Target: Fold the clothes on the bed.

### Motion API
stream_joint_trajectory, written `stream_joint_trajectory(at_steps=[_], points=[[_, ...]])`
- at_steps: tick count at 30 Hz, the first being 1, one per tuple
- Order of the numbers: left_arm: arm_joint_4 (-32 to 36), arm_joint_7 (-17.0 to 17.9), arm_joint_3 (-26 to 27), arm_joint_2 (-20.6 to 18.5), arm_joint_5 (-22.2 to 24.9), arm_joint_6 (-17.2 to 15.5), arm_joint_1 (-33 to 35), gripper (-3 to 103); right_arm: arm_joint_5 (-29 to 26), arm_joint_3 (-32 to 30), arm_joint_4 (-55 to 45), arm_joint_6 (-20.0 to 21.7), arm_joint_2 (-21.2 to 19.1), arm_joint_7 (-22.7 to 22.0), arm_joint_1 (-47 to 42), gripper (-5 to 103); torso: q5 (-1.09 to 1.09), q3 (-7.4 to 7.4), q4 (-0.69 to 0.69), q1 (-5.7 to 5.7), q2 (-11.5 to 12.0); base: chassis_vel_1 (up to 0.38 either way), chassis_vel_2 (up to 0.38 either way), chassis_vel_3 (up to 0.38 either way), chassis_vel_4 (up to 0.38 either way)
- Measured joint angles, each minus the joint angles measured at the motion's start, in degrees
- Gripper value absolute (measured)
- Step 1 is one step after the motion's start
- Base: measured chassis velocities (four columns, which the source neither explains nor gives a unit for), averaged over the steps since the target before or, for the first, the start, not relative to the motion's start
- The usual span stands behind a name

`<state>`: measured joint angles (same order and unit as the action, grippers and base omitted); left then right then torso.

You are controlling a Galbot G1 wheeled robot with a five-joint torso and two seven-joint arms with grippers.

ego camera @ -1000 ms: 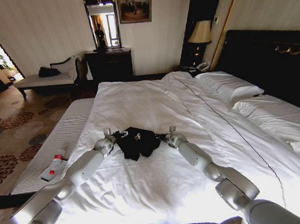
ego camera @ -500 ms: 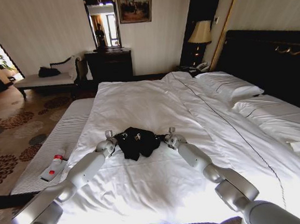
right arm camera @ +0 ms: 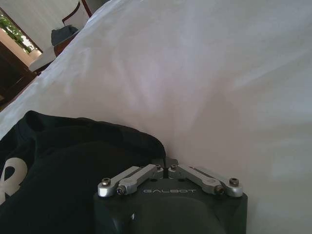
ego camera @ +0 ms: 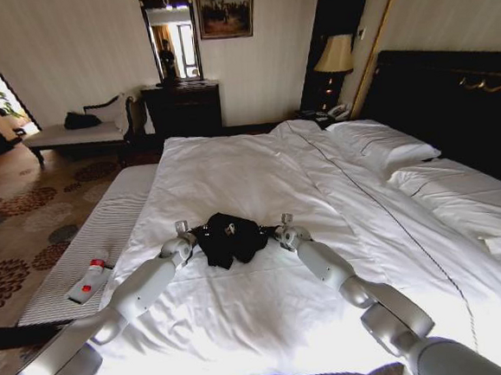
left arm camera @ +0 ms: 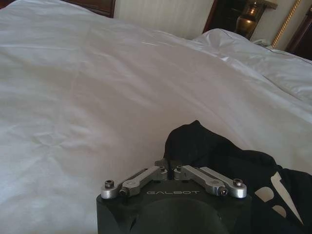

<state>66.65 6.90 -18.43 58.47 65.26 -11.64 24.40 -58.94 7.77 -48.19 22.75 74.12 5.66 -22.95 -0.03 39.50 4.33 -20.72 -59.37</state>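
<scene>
From the head camera, the black T-shirt lies bunched on the white bed, directly between the left gripper and the right gripper, each at one of its edges. At the left wrist, the left gripper is pinched closed on a fold of the T-shirt. At the right wrist, the right gripper is likewise closed on the T-shirt hem, duvet beyond.

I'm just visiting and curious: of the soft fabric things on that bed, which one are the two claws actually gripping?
The black T-shirt, bunched mid-bed. The left gripper and right gripper pinch its opposite edges; the white duvet and pillows lie untouched.
</scene>
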Motion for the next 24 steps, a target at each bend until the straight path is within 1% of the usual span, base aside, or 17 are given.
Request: stream_joint_trajectory(at_steps=[8, 13, 16, 19, 22, 24], points=[[2.37, 0.65, 0.72, -1.23, 0.35, -0.05, 0.82, 1, -0.50, 0.03, -3.59, 0.54, -1.02, -1.17, -1.11, 0, 0.00, 0.01, -0.01, -0.01, 0.00, 0.000, 0.000, 0.000, 0.000], [4.87, 1.44, 2.30, -1.91, 0.35, -0.10, 2.16, 1, -1.19, 0.46, -6.93, 0.90, -1.98, -2.90, -1.48, 0, 0.00, 0.01, 0.00, -0.01, 0.00, 0.000, 0.000, 0.000, 0.000], [7.85, 2.23, 3.10, -3.14, 0.59, -0.13, 2.53, 1, -2.50, 0.55, -10.72, 1.09, -3.55, -4.88, -1.50, 0, 0.00, 0.01, -0.02, -0.01, 0.00, 0.000, 0.000, 0.000, 0.000], [8.99, 2.68, 3.51, -3.72, 0.86, -0.14, 2.61, 1, -3.01, 0.59, -12.25, 1.15, -4.53, -5.57, -1.43, 0, 0.00, 0.01, 0.00, -0.01, 0.00, 0.000, 0.000, 0.000, 0.000], [12.29, 3.56, 4.68, -5.40, 1.62, -0.22, 3.07, 1, -4.75, 0.82, -16.77, 1.44, -7.75, -7.00, -1.07, 0, 0.01, 0.00, 0.00, -0.01, 0.00, 0.000, 0.000, 0.000, 0.000], [12.90, 3.78, 4.83, -5.83, 1.75, -0.23, 3.13, 1, -5.07, 0.87, -17.58, 1.50, -8.44, -7.15, -1.00, 0, 0.01, 0.00, 0.00, -0.01, 0.00, 0.000, 0.000, 0.000, 0.000]])
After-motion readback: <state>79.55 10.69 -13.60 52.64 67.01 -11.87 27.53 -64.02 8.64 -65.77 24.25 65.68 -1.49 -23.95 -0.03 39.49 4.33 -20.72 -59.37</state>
